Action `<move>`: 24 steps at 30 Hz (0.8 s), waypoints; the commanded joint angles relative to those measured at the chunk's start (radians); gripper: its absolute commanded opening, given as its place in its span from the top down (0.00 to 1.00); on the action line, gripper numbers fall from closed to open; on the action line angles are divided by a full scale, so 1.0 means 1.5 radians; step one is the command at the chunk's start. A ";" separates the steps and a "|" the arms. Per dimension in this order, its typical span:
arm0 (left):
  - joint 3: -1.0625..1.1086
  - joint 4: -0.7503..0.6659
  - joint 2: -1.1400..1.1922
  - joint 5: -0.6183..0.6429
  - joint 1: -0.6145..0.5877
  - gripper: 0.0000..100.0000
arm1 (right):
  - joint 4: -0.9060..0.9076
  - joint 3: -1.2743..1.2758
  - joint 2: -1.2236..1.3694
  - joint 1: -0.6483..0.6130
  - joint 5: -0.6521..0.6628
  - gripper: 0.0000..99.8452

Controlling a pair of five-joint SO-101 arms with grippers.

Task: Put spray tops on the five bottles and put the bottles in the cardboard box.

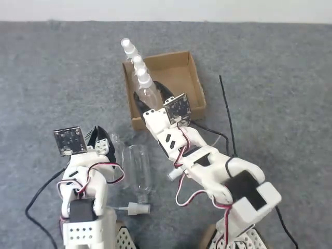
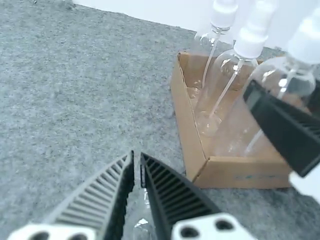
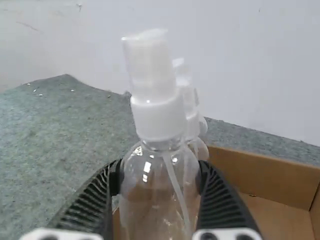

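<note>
At the near corner of the brown cardboard box (image 1: 196, 78), clamping an upright clear plastic bottle with white spray top (image 3: 150, 150) in the right gripper (image 1: 153, 97). Resting the closed, empty left gripper (image 2: 137, 165) beside an uncapped clear bottle (image 1: 140, 168) lying neck away from the arms.

Bright even light, soft shadows, small glints on the bottles (image 2: 226, 82)

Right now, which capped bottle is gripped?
The capped bottle nearest the arms, clamped in the right gripper; the other two stand free behind it in the box.
</note>
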 commanded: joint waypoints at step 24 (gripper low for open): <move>0.003 -0.018 -0.009 -0.005 -0.004 0.99 | -0.042 -0.036 0.069 -0.018 -0.002 0.98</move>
